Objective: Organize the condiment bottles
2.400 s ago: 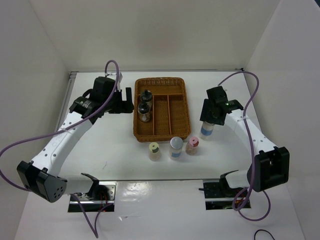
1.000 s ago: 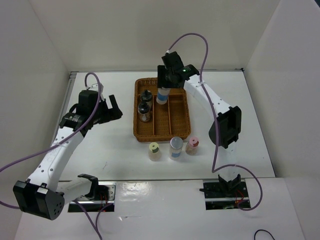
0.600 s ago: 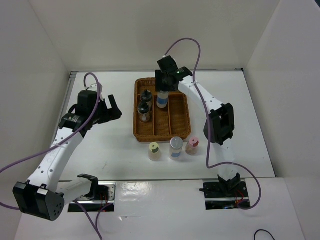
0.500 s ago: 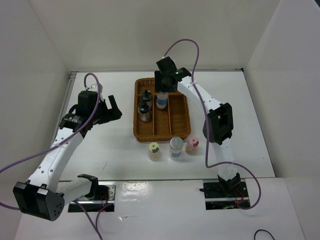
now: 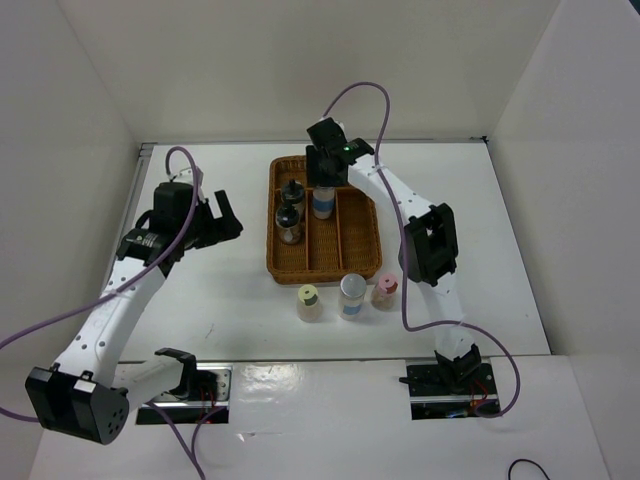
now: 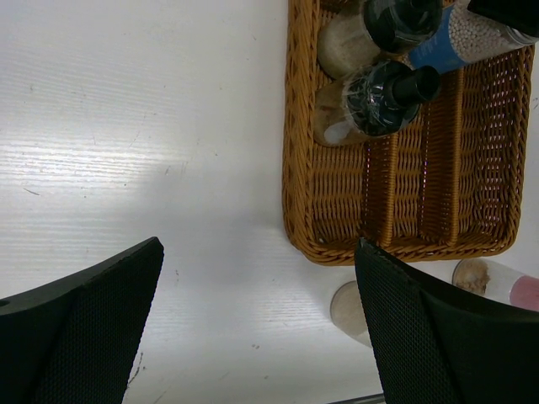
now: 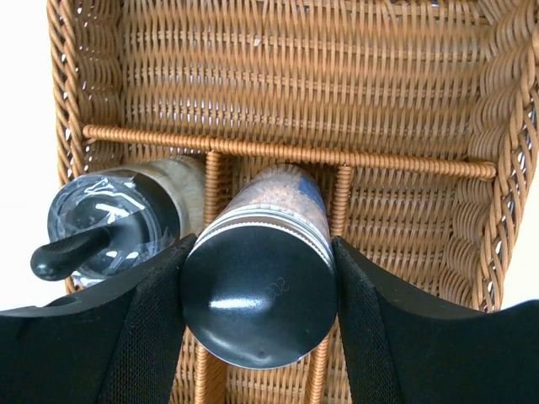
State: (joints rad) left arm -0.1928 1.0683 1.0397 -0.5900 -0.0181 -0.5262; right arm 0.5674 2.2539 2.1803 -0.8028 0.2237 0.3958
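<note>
Nearest, three bottles stand upright in a row on the table (image 5: 200,290), just near the tray's near rim: the yellow bottle (image 5: 308,301) on the left, the grey-top bottle (image 5: 351,295) in the middle and the pink bottle (image 5: 385,289) on the right. They stand close together but apart, and none is in the tray.

Left of the tray, the left gripper (image 5: 228,213) hovers over bare table. Its jaws are spread wide with nothing between them; in the left wrist view only table surface shows between the two dark fingers (image 6: 84,328).

The tray (image 5: 272,215) has three long compartments running near to far and a cross compartment at its far end. In the left long compartment stand the near shaker (image 5: 291,226) and the far shaker (image 5: 292,193), one just beyond the other.

Farthest, the right gripper (image 5: 323,180) reaches down over the tray's far part. Its jaws are starting to open around the blue-label bottle (image 5: 323,202), one finger on each side of the cap in the right wrist view. The bottle is upright in the middle long compartment at its far end, against the cross divider and just right of the far shaker. Whether its base rests on the tray floor cannot be told.
</note>
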